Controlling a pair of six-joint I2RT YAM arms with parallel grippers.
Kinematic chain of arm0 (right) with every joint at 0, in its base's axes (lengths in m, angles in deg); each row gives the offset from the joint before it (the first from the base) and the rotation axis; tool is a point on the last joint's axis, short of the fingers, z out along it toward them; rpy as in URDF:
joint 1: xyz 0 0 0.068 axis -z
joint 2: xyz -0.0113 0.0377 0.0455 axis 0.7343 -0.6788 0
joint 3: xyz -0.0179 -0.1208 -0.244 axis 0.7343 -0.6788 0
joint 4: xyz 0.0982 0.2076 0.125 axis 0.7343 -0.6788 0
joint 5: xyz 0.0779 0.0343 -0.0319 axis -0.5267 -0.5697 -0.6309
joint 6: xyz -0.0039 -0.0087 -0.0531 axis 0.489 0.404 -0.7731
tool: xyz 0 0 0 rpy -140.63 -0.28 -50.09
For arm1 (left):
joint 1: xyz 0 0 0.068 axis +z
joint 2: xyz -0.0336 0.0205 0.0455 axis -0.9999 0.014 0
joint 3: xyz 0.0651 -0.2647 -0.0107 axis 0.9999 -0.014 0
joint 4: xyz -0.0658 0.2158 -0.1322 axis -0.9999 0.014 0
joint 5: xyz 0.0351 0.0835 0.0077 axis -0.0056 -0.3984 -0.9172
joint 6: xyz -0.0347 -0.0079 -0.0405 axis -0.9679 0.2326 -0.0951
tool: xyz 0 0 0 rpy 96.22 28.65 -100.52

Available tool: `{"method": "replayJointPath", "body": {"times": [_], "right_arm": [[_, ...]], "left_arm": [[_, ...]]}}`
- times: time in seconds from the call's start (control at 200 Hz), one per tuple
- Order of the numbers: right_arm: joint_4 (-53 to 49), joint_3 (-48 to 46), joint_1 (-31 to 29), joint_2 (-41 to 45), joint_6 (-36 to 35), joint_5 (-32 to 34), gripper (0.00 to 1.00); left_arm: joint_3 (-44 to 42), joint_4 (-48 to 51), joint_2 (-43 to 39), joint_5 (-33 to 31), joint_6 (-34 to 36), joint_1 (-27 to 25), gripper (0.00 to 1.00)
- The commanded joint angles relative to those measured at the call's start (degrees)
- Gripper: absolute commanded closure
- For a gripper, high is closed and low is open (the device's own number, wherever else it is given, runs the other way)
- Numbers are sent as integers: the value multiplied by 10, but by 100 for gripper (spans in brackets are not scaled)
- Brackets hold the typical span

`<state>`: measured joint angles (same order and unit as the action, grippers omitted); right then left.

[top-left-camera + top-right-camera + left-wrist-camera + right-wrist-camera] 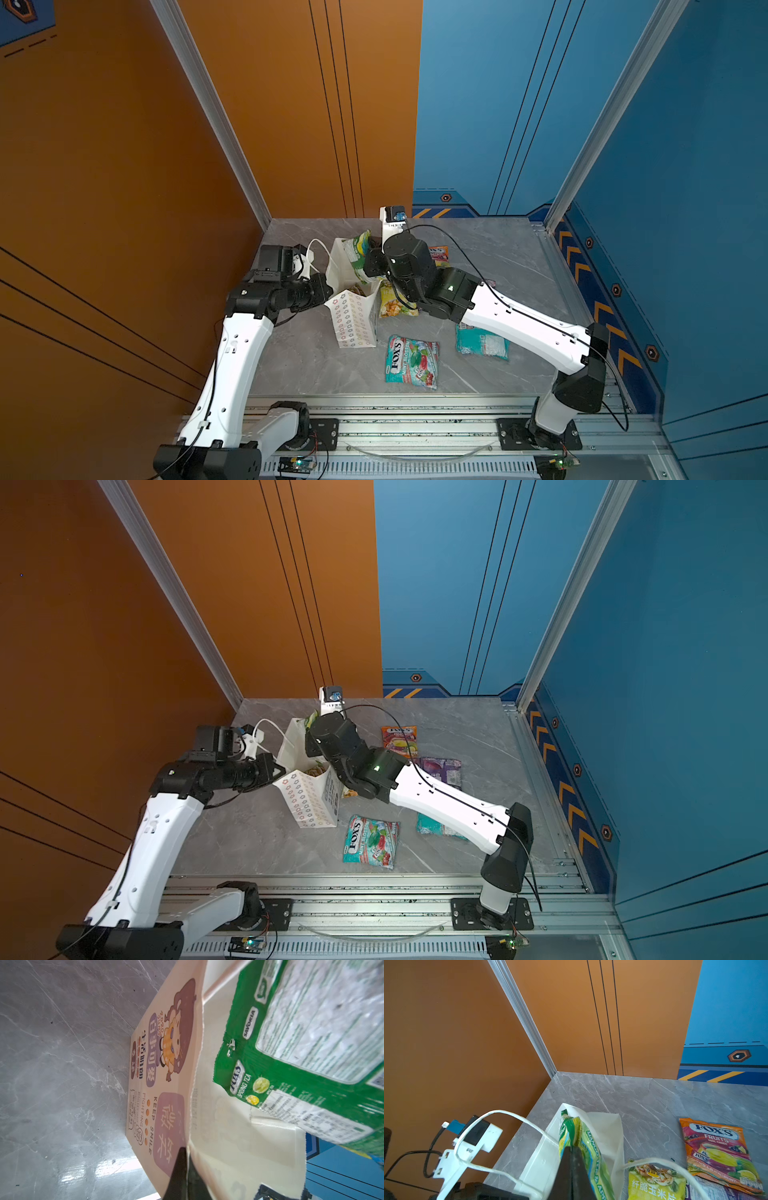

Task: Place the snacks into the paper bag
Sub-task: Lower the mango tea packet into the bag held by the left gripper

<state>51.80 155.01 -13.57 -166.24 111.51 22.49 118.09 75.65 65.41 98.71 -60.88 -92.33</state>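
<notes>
Now L gripper (188, 1169) pinches the paper bag (353, 320) rim, prob. to keep the mouth open at table centre-left, while R gripper (574, 1159) pinches a green packet (583, 1142) over that mouth, likely for dropping in.

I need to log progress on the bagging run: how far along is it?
Partly done: packets already show inside the paper bag. In hand: the right gripper pinches a green packet over the mouth while the left gripper holds the rim. Left: five packets on the table.
</notes>
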Motion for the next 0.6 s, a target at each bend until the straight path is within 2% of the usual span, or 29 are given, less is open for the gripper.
{"method": "replayJointPath", "body": {"times": [0.0, 0.596], "right_arm": [[-5, -1, 7, 18, 7, 29, 100], [-25, -8, 11, 3, 15, 9, 100]], "left_arm": [[-9, -1, -10, -5, 4, -6, 95], [-10, -1, -12, -5, 4, -6, 95]]}}
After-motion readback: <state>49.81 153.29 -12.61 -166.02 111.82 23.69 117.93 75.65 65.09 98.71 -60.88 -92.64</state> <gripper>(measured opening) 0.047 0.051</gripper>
